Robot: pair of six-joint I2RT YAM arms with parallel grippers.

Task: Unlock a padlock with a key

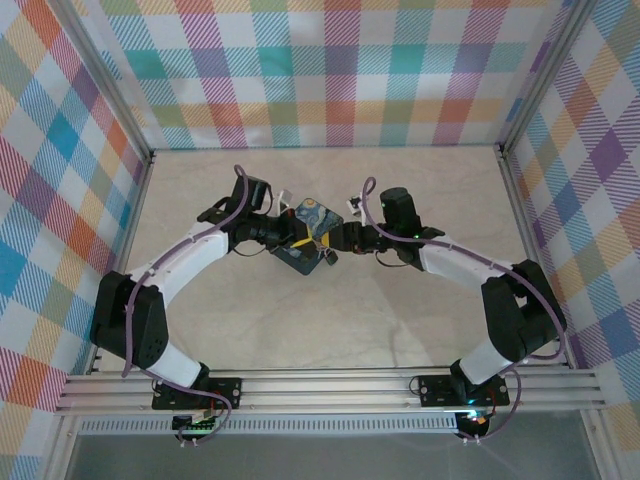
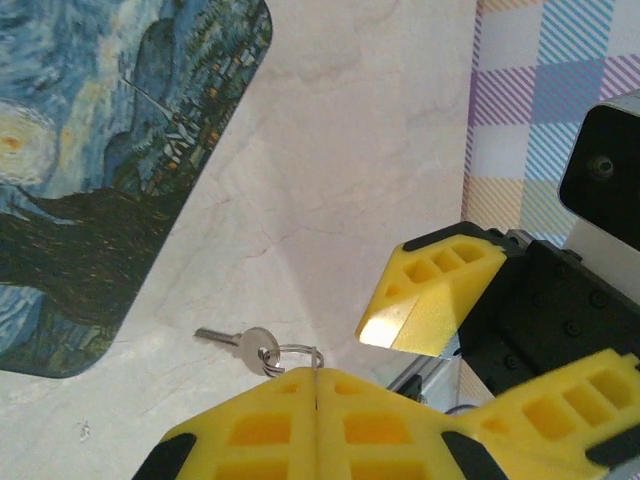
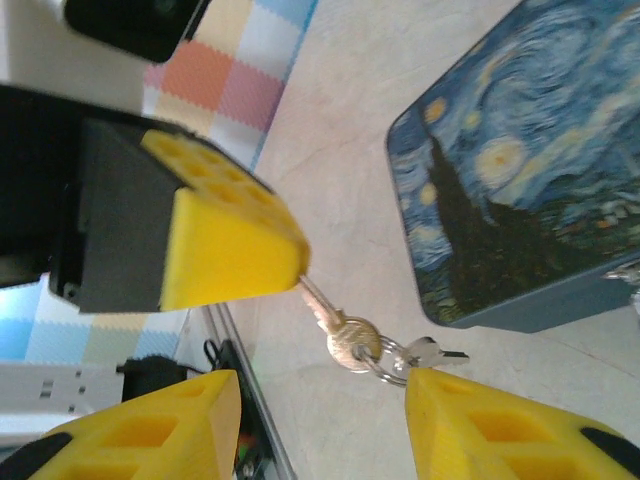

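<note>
The tin box, a blue block with a night-sky print, lies flat on the table (image 1: 330,320) between both arms. In the left wrist view the tin box is at upper left; in the right wrist view the tin box is at upper right. My left gripper (image 2: 317,376) is shut on the blade of a key (image 3: 350,343), whose head sticks out with a ring (image 3: 388,362) and a second key (image 2: 243,342) hanging from it. The open right gripper (image 3: 320,420) straddles the keys, its yellow fingers (image 3: 500,425) wide apart, one tip next to the ring.
Plaid walls (image 1: 330,70) on metal frames close in the table on three sides. The white mount of the wrist camera sits just behind the right gripper. Bare marble-look surface stretches in front of the tin box toward the arm bases.
</note>
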